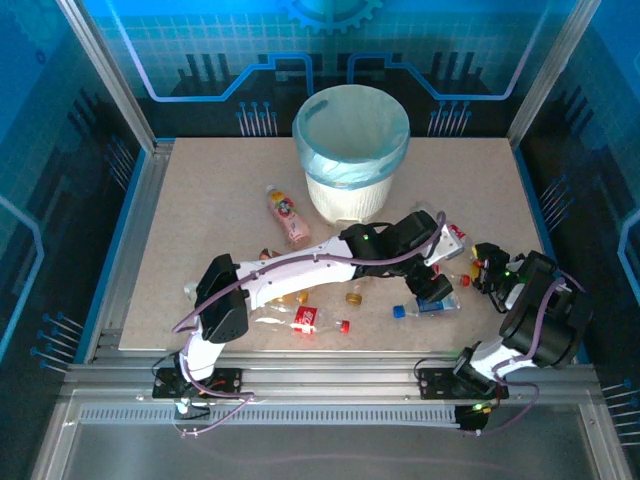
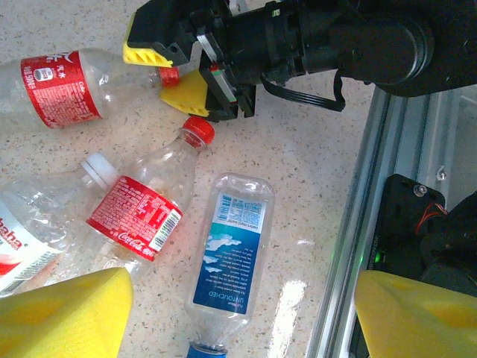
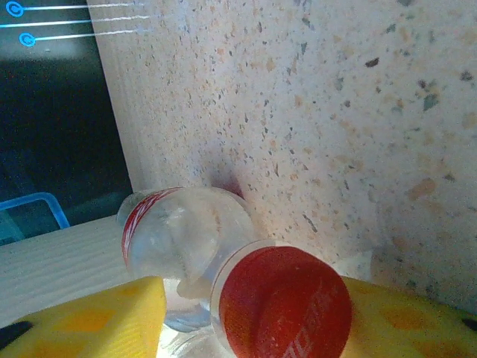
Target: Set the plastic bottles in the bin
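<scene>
Bottles lying scattered on desk in front of bin; cap of red-capped bottle inside right gripper, cannot tell whether clamped; left gripper spread wide, empty, over blue-labelled bottle

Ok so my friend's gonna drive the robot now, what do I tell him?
Left pincer: open, holding nothing, above a clear blue-labelled plastic bottle.
Right pincer: fingers on either side of the red cap of a clear red-labelled plastic bottle lying on the speckled table; whether it grips is unclear.
Round white bin with a blue bag: at the table's far side, no bottles visible inside.
Left to do: every bottle, including the pink plastic bottle beside the bin.
</scene>
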You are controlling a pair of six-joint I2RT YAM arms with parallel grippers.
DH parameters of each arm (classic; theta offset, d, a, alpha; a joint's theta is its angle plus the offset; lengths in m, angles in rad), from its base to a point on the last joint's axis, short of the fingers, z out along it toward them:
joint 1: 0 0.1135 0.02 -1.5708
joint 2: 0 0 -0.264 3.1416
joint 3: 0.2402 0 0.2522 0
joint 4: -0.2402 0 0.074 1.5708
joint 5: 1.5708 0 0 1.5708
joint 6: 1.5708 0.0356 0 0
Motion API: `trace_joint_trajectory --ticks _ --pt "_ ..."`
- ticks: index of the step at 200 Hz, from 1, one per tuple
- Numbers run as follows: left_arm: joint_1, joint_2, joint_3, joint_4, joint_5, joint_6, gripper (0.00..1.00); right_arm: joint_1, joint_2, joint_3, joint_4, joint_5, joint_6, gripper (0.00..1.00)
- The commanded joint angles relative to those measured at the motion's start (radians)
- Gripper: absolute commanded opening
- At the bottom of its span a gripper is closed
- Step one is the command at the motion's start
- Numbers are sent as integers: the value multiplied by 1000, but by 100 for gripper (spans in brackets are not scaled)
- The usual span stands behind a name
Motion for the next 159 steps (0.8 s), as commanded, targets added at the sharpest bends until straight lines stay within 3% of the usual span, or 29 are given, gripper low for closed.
trace_joint_trajectory --ticks 1,32,67,129,159 --pt "-1 -25 -18 10 -9 -12 80 18 58 10 37 28 18 56" --pt "3 -24 -17 12 -4 -12 80 18 85 34 38 48 17 55" --pt "8 -24 -14 12 -5 -10 80 16 92 65 -2 87 -13 60" --pt "18 -6 -3 9 4 -12 80 12 170 96 72 103 22 57" --pt "26 10 13 -1 15 -12 80 3 196 113 73 120 18 63"
